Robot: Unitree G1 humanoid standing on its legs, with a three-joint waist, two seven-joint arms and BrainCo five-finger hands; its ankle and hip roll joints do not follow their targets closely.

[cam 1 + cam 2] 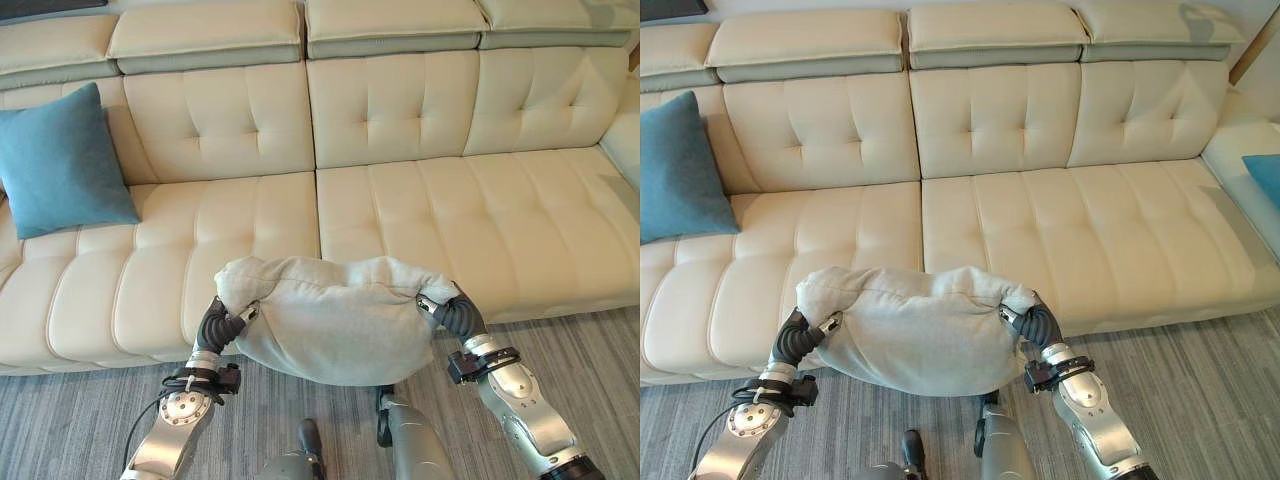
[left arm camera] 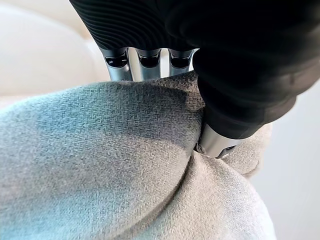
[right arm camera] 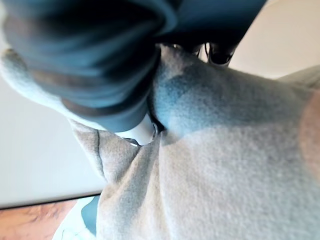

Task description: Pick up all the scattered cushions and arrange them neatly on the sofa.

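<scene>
Hands, left (image 1: pixel 222 322) and right (image 1: pixel 452 312), both clutch one grey cushion (image 1: pixel 335 315).

fingers (image 2: pixel 142 67) seemingly buried in cushion (image 1: pixel 335 320)

Grey cushion (image 1: pixel 335 325): woven cloth, coarse visible weave in the wrist views, matt, soft and slumping. Sofa (image 1: pixel 400 215): cream leather-like upholstery, smooth, faint sheen, button-tufted back, stitched seat panels. Teal cushion (image 1: pixel 58 165): fine-textured cloth, matt. Floor (image 1: pixel 590 360): grey wood-grain planks, low sheen. Left hand (image 1: pixel 222 325) and right hand (image 1: pixel 452 312): dark ribbed matt covers, rubbery look; fingers (image 2: pixel 145 65) of brushed silver metal.
</scene>
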